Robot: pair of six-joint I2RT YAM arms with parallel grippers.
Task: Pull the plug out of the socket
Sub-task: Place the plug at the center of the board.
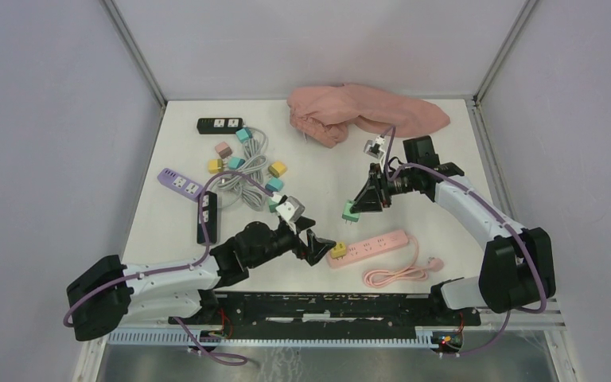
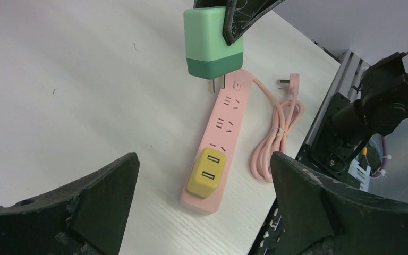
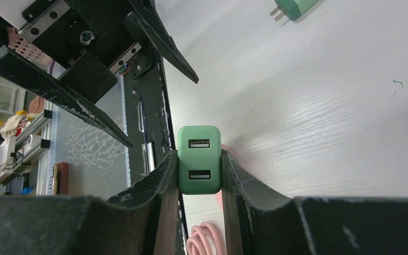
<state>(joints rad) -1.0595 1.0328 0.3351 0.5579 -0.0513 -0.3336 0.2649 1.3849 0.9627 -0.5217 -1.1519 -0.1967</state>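
"Where's the green plug?"

"Clenched in the right hand, up off the desk; prongs bare, clear of the pink power strip."

"And the left hand?"

"Released, fingers spread wide, just beside the strip's near end; a yellow plug sits in the socket there."

Bright, even overhead light, soft shadows.

From above, the white table is evenly lit and sharp. At my right wrist a streaked glare lies on the tabletop beside the crisp green plug, while my right fingers go dark and soft up close. At my left wrist my left fingers blur in the bottom corners; the pink power strip is sharp, its shadow faint.
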